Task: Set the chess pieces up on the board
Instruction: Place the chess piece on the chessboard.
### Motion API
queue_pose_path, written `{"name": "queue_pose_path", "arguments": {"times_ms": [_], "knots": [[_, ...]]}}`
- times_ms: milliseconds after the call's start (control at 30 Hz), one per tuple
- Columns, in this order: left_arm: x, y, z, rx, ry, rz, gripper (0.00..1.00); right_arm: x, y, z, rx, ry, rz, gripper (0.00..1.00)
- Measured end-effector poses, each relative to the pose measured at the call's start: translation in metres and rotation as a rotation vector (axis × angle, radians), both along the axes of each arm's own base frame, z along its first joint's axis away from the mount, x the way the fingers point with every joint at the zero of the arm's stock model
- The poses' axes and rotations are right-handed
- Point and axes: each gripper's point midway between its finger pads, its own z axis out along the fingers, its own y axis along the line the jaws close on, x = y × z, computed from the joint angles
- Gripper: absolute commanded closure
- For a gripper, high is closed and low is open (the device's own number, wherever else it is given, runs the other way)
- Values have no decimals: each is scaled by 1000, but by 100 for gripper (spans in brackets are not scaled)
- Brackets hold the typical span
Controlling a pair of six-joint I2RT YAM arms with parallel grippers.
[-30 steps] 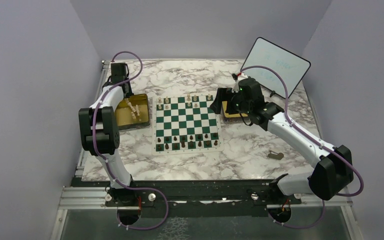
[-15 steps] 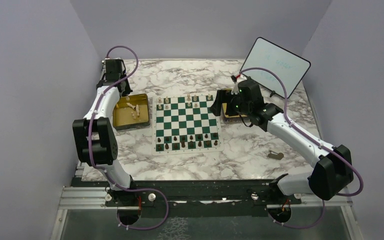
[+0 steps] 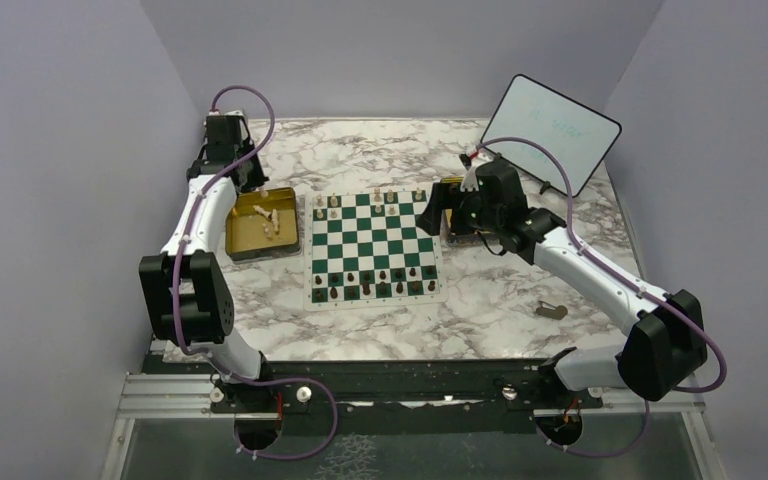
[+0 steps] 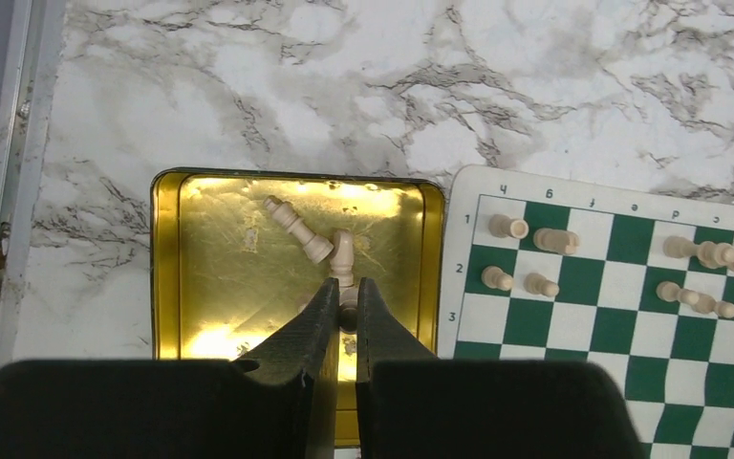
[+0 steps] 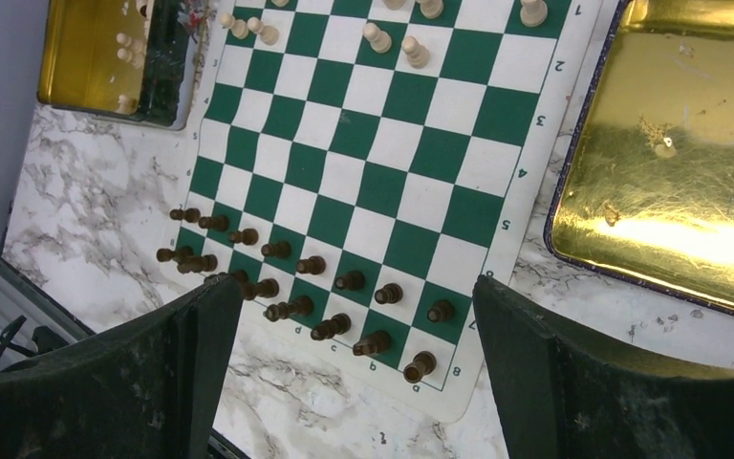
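Left gripper (image 4: pixel 347 287): held above the left tray (image 4: pixel 167 268) at the far left of the bench (image 3: pixel 380 150). Its fingers (image 4: pixel 315 325) are drawn together to a narrow slit. A small pale rounded thing shows in that slit, clamped between the fingertips. Left tray: shiny gold, rectangular, just beside the board's left border. It holds loose cream pieces (image 4: pixel 298 228) lying on their sides near its far middle. Board (image 3: pixel 373 245): green and white checks with a white border, flat at mid-bench between the two trays. Cream pieces (image 4: pixel 511 227): set on the two far rows, several squares there unfilled. Dark pieces (image 5: pixel 349 280): set along the two near rows, most squares filled. Right gripper (image 5: pixel 354 287): hangs over the board's right edge, just beside the right tray (image 5: pixel 688 191). Its fingers (image 5: pixel 191 354) are spread wide with nothing between them. Right tray: gold, touching or nearly touching the board's right border, a few specks on its floor. Whiteboard (image 3: pixel 552 132): tilted, at the far right corner. Small tan object (image 3: pixel 551 310): on the bench near the right arm, too small to identify.
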Motion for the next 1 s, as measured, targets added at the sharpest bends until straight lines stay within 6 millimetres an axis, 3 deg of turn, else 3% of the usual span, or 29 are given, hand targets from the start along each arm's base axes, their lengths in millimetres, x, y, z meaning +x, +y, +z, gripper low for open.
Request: {"name": "queue_pose_path", "arguments": {"times_ms": [200, 433, 600, 767, 1000], "knots": [[-1, -31, 16, -17, -34, -65, 92, -5, -2, -5, -1, 14, 2, 3], [-2, -113, 29, -15, -68, -227, 92, -8, -4, 7, 15, -11, 0, 2], [16, -162, 40, -5, -122, -307, 92, -11, -6, 14, 25, -30, -3, 2], [34, -188, 18, 17, -106, -334, 92, -13, -9, 10, 14, -21, -10, 2], [46, -203, -29, 46, -44, -344, 92, -11, -11, 9, 8, -22, -20, 2]]}}
